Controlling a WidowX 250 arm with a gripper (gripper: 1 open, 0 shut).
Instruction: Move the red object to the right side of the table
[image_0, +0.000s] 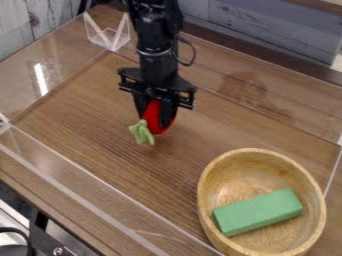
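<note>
The red object (158, 118) is a small red strawberry toy with a light green leafy tip pointing down and left. My gripper (159, 112) points straight down and is shut on the red object, its black fingers (144, 101) on either side of it. The strawberry sits just above or on the brown wood-grain table (80, 130), near its middle; whether it touches the surface I cannot tell. The black arm rises above the gripper toward the top of the view.
A round wooden bowl (225, 180) stands at the lower right with a green rectangular block (258, 213) lying in it. Low clear acrylic walls (94, 205) border the table along the front, left and right edges.
</note>
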